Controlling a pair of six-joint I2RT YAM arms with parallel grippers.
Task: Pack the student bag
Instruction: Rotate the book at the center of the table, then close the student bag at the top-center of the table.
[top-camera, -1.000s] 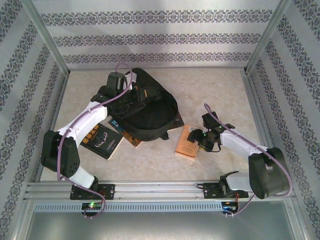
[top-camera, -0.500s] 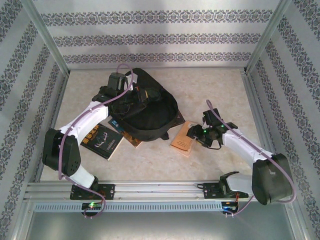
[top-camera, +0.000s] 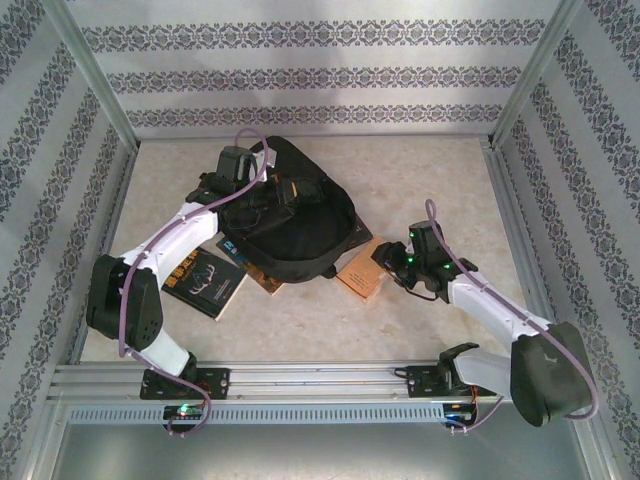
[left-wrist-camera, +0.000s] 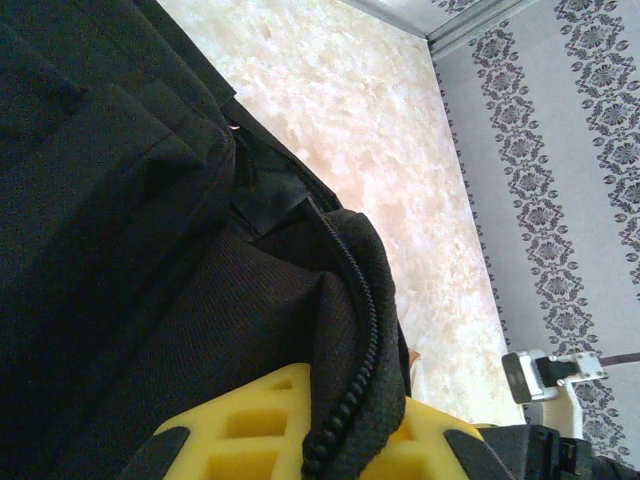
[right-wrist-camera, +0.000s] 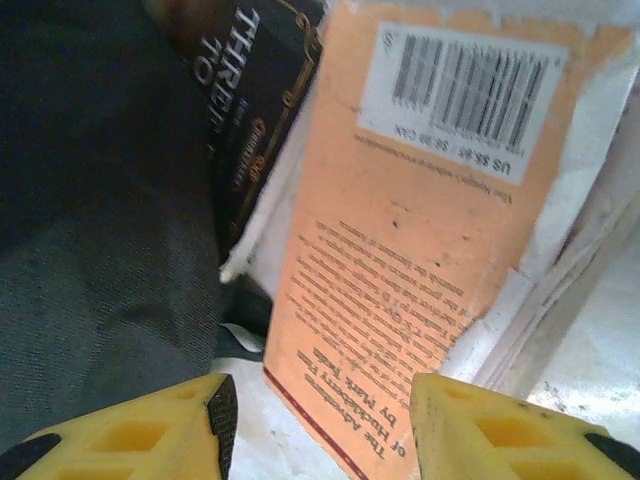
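The student bag (top-camera: 300, 232), a big black backpack, lies at the table's middle left. My left gripper (top-camera: 283, 190) is shut on the zippered rim of its opening. In the left wrist view the zipper edge (left-wrist-camera: 352, 330) runs down between the yellow fingers (left-wrist-camera: 250, 440) of that gripper (left-wrist-camera: 335, 445). An orange paperback (top-camera: 360, 272) lies beside the bag's right edge. My right gripper (top-camera: 388, 262) stands open over its far right end. In the right wrist view this gripper (right-wrist-camera: 320, 430) straddles the orange paperback (right-wrist-camera: 400, 280); the left finger (right-wrist-camera: 150, 435) stands clear of it.
A black book (top-camera: 205, 283) lies left of the bag, and another book (top-camera: 258, 270) pokes out from under its front edge. In the right wrist view a dark-covered book (right-wrist-camera: 250, 120) sits under the bag (right-wrist-camera: 100, 250). Patterned walls enclose the table (top-camera: 430, 170).
My right arm has risen and moved a little toward the table's far side, the orange paperback sliding with it up against the bag. Its jaws have narrowed. The left arm has held still.
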